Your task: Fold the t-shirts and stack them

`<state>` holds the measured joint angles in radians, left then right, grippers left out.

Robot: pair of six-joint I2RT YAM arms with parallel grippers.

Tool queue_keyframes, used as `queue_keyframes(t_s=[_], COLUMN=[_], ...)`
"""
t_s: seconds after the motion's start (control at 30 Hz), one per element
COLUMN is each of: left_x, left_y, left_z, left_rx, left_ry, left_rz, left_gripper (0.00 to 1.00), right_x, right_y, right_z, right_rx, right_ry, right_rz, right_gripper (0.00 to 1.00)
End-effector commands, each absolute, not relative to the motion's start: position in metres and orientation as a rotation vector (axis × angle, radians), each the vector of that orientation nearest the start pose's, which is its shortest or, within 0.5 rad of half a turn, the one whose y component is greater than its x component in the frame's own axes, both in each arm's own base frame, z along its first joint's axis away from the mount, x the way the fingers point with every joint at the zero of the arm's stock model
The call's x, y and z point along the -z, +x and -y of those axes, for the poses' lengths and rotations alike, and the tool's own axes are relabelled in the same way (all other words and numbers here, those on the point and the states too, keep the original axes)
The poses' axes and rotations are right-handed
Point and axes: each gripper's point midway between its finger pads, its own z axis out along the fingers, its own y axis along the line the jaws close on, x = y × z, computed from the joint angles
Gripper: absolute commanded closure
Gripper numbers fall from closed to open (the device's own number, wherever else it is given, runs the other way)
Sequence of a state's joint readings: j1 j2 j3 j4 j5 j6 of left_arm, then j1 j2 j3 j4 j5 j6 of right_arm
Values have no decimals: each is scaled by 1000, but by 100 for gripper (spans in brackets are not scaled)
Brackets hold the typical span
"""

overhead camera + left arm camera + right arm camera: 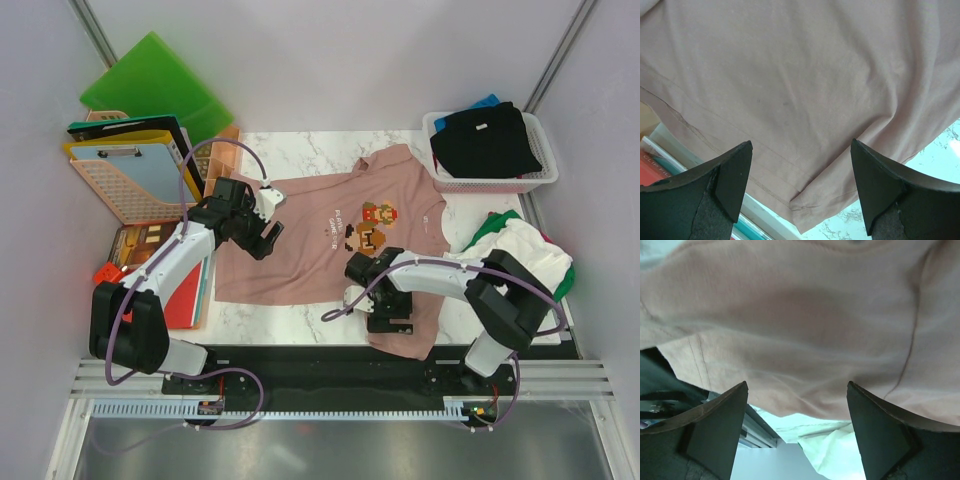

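**A:** What does the overhead view give?

**B:** The pink t-shirt (320,255) lies spread out, print up, in the middle of the marble bench (300,145). Its near right corner hangs over the near edge. The left fingers (262,228) sit over the shirt's left edge. The right fingers (388,312) sit over its near right part.

**A:** And the other shirts?

**B:** A black t-shirt (485,140) fills the white basket (545,180) at the far right, with a blue t-shirt (487,101) showing behind it. The white and green t-shirts (520,250) are heaped at the right edge of the bench, just beside the pink one.

**A:** The left wrist view?

**B:** Both fingers stand wide apart with nothing between them. Past them lie the pink hem and one corner of it, with marble showing to the right.

**A:** And the right wrist?

**B:** They are wide there too, and grip nothing. Pink cloth fills the view beyond the tips, and a seam runs down its right side.
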<state>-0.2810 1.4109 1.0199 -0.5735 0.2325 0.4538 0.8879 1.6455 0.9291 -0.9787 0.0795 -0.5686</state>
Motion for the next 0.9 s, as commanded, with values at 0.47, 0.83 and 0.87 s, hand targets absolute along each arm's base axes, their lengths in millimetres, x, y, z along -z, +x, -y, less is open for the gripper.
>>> queue_keyframes(t_s=[0.47,0.83,0.87], left_x=[-117,-120,-119], left_y=[330,329,329], left_z=[120,118,118], left_rx=[226,209,210], left_ry=[974,975,976], left_rz=[-2266,-2255,-2258], left_gripper=[14,14,14], right_x=[-17,-22,-24], right_y=[135,130,131], right_z=[-105,-73,-71], right_rx=[222,380,394], right_ry=[-2206,-2257,-2260], right_rz=[-2445,-2424,-2417], right_gripper=[55,55,54])
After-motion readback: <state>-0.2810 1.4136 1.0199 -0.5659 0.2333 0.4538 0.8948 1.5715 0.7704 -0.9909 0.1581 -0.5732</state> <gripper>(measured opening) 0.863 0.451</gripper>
